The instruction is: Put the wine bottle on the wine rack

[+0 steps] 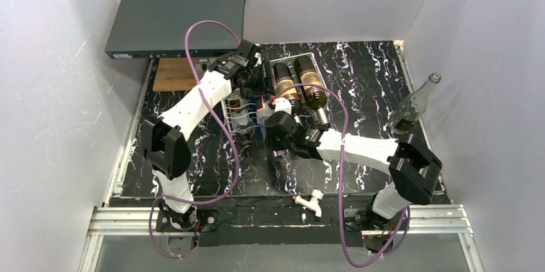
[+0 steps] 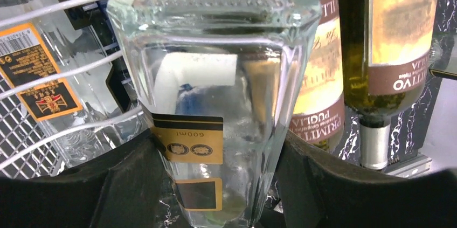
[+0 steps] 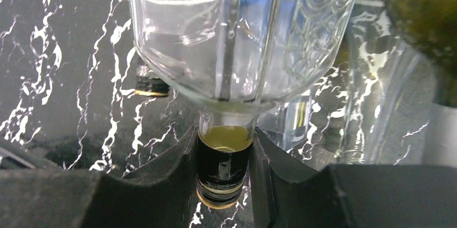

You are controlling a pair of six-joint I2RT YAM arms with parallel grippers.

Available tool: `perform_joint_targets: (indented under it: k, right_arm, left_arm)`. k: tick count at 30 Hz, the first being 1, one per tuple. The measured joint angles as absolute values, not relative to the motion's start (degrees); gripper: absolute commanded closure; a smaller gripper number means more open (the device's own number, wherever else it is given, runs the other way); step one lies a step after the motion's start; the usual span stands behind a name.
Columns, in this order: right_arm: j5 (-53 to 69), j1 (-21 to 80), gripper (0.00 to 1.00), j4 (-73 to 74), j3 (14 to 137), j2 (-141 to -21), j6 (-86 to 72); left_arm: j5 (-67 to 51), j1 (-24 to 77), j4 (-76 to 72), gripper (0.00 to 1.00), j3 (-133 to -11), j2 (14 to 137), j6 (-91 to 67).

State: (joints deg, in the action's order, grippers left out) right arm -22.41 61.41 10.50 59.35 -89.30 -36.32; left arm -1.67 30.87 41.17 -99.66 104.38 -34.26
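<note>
The wine bottle (image 2: 215, 77) is clear glass with a square body, a gold label and a black cap (image 3: 223, 168). It lies lengthwise over the white wire wine rack (image 1: 241, 117), held by the right arm. My left gripper (image 2: 221, 185) is opening around the bottle's body near its base, at the rack's far side (image 1: 252, 79). My right gripper (image 3: 223, 177) is shut on the capped neck at the rack's near side (image 1: 277, 124). Two dark wine bottles (image 1: 297, 85) lie in the rack's right slots. A clear bottle with an orange label (image 2: 46, 80) lies under the rack wires (image 2: 59, 74) on the left.
A dark grey flat metal box (image 1: 177, 21) sits at the back left, with a wooden board (image 1: 175, 74) in front of it. A clear greenish bottle (image 1: 414, 106) stands near the right wall. A small white part (image 1: 312, 202) lies on the front edge.
</note>
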Motion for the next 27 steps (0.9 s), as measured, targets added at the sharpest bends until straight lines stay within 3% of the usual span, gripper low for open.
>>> perform_joint_targets:
  k: [5,20,27]
  right_arm:
    - [-18.17,61.45,0.99,9.93,59.22,-89.17,-36.01]
    - [-15.49,58.19,0.99,9.32,59.07,-87.07,-39.29]
    - [-12.34,55.83,0.99,8.97,60.03,-87.29,-39.35]
  left_arm:
    - [-1.98,29.52,42.02,0.02,-94.08,97.95,-35.64]
    - [-4.40,28.47,42.09,0.02,-85.73,86.43,-34.54]
    - [-6.76,28.51,42.92,0.02,-82.96,74.02,-32.97]
